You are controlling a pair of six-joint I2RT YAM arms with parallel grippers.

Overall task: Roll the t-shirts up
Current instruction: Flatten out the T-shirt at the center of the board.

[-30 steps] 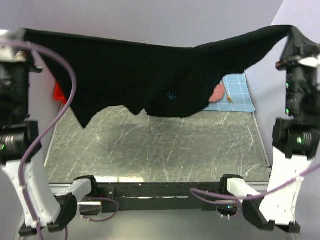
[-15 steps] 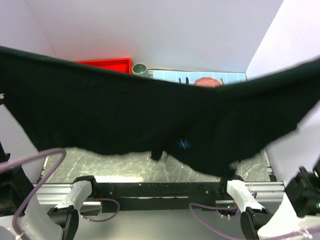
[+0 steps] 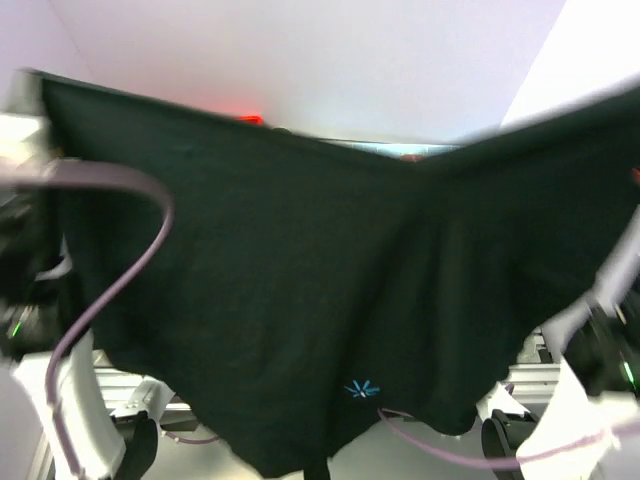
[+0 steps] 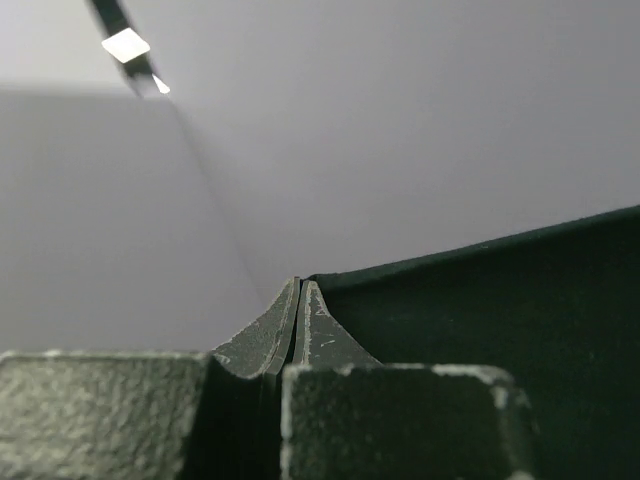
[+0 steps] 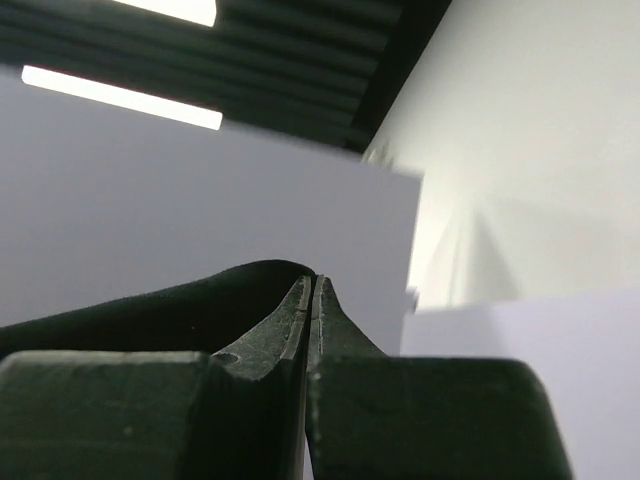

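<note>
1. My left gripper (image 4: 300, 287) is pinched tight on the upper left corner of the black t-shirt (image 3: 300, 280).
2. The shirt hangs spread in the air between my arms (starburst logo (image 3: 361, 389) low, right of middle).
3. My right gripper (image 5: 311, 282) is clamped on its other upper corner.

The left arm's white plastic link (image 3: 72, 405) and the right arm's white plastic link (image 3: 562, 432) meet black motor housings (image 3: 602, 352) with small green indicator lights (image 3: 15, 326). A lavender cable (image 3: 163, 215) loops along each arm. The left end effector (image 4: 300, 292) and right end effector (image 5: 312, 287) have dark, rough-textured fingers that taper to thin, scuffed tips.
</note>
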